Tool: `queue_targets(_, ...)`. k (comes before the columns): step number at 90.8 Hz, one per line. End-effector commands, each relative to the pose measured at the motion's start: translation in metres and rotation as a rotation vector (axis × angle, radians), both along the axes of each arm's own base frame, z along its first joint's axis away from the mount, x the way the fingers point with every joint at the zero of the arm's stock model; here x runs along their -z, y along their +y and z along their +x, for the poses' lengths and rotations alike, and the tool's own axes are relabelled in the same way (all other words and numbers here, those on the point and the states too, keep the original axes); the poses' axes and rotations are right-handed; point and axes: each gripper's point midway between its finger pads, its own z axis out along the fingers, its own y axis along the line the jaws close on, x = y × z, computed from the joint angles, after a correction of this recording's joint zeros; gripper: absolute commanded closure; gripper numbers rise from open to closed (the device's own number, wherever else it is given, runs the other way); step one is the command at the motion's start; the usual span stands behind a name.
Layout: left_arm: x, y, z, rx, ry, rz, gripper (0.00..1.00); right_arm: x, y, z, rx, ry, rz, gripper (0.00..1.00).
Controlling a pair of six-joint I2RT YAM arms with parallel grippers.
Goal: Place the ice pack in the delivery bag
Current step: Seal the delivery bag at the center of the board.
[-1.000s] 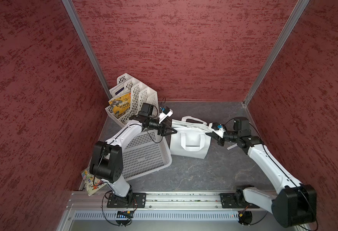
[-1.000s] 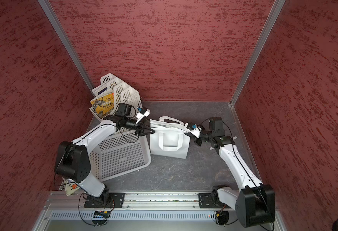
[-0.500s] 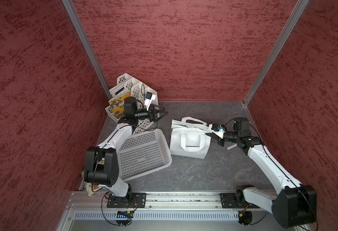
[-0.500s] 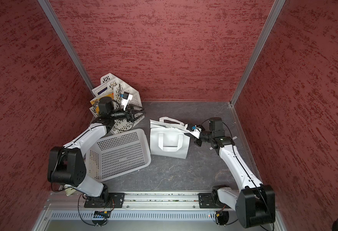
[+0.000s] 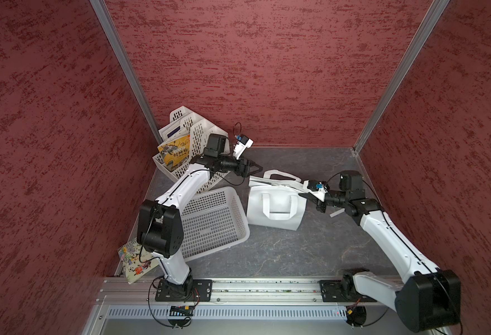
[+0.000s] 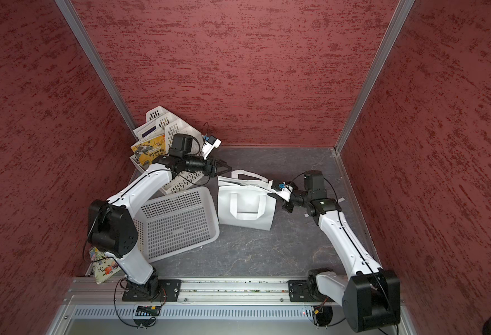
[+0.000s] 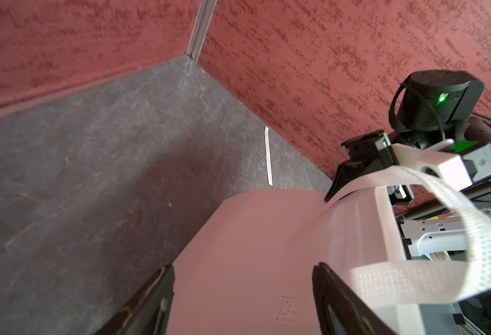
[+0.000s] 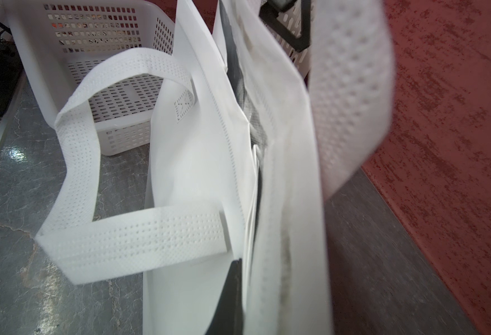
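The delivery bag (image 5: pixel 276 214) (image 6: pixel 247 216) is a white tote standing mid-table, its two loop handles drooping. My right gripper (image 5: pixel 303 195) (image 6: pixel 272 193) is shut on the bag's right rim. In the right wrist view one black finger (image 8: pixel 229 298) presses against the bag's white wall (image 8: pixel 192 162). My left gripper (image 5: pixel 257 167) (image 6: pixel 227 168) hangs open by the bag's far left corner. In the left wrist view its jaws (image 7: pixel 243 290) stand wide apart with only the bag's side (image 7: pixel 253 246) behind them. The ice pack shows in no view.
A white perforated basket (image 5: pixel 212 223) (image 8: pixel 93 43) lies tilted just left of the bag. A white file rack (image 5: pixel 192 136) with books fills the back left corner. A picture book (image 5: pixel 135 261) lies by the left arm's base. A white strip (image 5: pixel 337 214) lies under the right wrist.
The left gripper pulled back from the bag's left rim toward the file rack, then swung right again to the bag's far corner, jaws a little wider. The right arm has not moved.
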Motion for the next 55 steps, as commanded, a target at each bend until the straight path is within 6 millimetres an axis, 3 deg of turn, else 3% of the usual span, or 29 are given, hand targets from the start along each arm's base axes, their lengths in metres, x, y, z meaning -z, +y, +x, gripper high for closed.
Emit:
queue_targets(1, 0.002, 0.000, -0.015, 0.064, 0.014, 0.030, 0.22, 0.008, -0.003, -0.003, 0.004, 0.019, -0.011, 1.00)
queue_targets(34, -0.010, -0.010, -0.047, 0.192, 0.054, -0.030, 0.17, 0.010, -0.002, -0.002, 0.004, 0.026, -0.014, 1.00)
queue_targets(55, 0.000, -0.019, -0.051, 0.216, 0.066, 0.062, 0.15, 0.009, -0.002, -0.001, 0.003, 0.029, -0.012, 1.00)
